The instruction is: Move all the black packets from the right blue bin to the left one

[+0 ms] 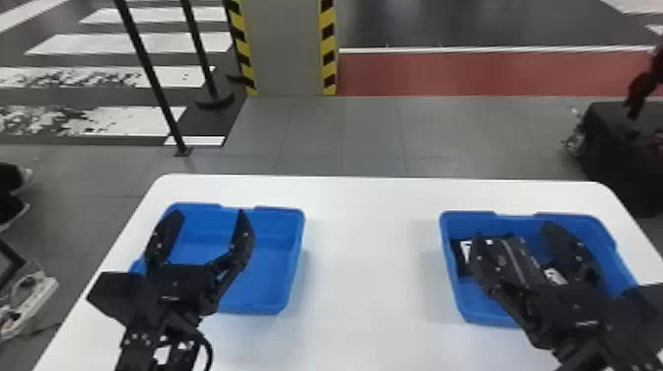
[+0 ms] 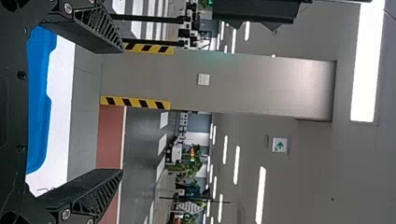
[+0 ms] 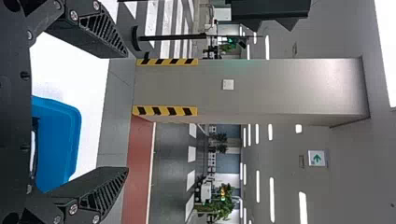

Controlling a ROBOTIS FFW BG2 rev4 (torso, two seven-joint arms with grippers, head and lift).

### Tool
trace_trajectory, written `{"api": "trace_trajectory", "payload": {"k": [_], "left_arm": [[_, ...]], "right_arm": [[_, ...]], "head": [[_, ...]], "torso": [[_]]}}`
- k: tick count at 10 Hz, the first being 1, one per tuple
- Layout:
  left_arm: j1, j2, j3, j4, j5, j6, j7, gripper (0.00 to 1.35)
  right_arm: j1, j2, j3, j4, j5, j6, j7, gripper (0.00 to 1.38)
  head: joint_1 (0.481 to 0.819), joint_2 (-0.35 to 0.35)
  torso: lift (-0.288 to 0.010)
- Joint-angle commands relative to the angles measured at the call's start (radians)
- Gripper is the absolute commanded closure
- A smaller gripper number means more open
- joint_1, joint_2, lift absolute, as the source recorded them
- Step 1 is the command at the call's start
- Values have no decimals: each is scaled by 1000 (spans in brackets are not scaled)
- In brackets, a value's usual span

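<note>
Far left, on the grey floor beside the table, I note a white power strip [image 1: 32,303] with cables. The left gripper [image 1: 208,213] is over the left blue bin [image 1: 266,278], its two flat black fingers spread wide with nothing between them. The bin's smooth blue floor and walls show around and between the fingers. Left wrist view agrees: wide gap, far rim of the bin beyond.

Middle: white table [image 1: 370,246], rounded far corners; a grey pillar [image 1: 283,49] with yellow-and-black striped edges stands on the floor beyond it.

Right: black packets [image 1: 524,261] lie in the right blue bin [image 1: 486,301], mostly toward its left side and middle. Dark and flat-looking, close together or overlapping; I cannot tell how many. One bears a pale line along its length and small light marks; white label-like patches show at the left and toward the near side. Part of the group is hidden by the arm.

The right gripper [image 1: 512,230] is over that same bin, fingers wide, one on each side of the main packet as seen from the head. I cannot tell whether either finger touches it.
</note>
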Motion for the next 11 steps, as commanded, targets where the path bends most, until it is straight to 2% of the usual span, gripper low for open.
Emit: {"api": "trace_trajectory", "payload": {"k": [1, 8, 9, 11], "left_arm": [[1, -3, 0, 0, -5, -3, 0, 117], [5, -3, 6, 0, -5, -52, 3, 140], [8, -3, 6, 0, -5, -52, 3, 140], [15, -3, 5, 0, 0, -52, 2, 140]], "right_arm": [[-6, 0, 0, 2, 0, 0, 3, 167], [-11, 0, 0, 2, -10, 0, 15, 163], [-11, 2, -13, 2, -18, 27, 13, 163], [-23, 3, -79, 2, -23, 155, 15, 167]], "head": [[695, 88], [695, 97], [695, 98], [695, 78]], "torso": [[-110], [-110], [-110], [-110]]}}
